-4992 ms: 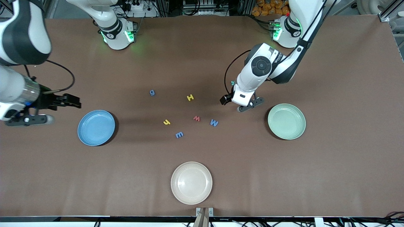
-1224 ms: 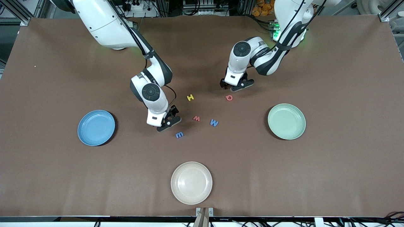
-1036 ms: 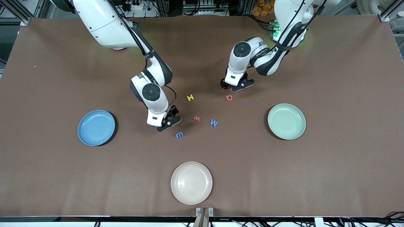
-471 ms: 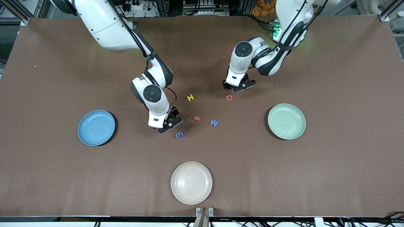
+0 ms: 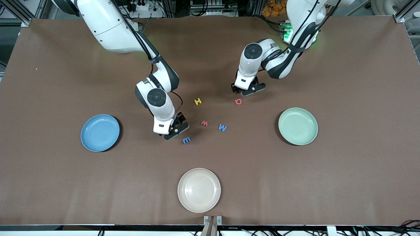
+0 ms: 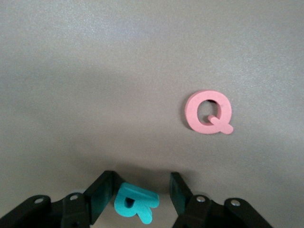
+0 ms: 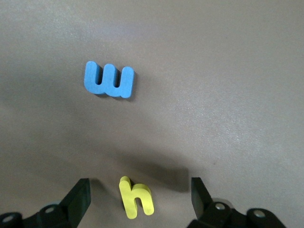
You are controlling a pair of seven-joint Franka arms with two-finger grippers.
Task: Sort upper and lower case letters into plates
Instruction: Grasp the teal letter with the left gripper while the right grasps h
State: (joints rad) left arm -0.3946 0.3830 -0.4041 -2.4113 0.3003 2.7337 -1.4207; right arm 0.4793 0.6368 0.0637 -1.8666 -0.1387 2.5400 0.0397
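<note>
My left gripper is down at the table, its jaws part closed round a teal R. The R tilts against one finger, with a gap to the other. A pink Q lies just nearer the front camera. My right gripper stands open and low, with a yellow h flat between its fingers, touching neither. A blue m lies close by. The light blue plate and the mint green plate hold nothing.
A yellow H, a red w and a blue W lie between the two grippers. A cream plate sits near the table's front edge.
The left gripper's jaws have drawn in round the teal R, tipping it. The right gripper has sunk a long way over the yellow h, still wide.
</note>
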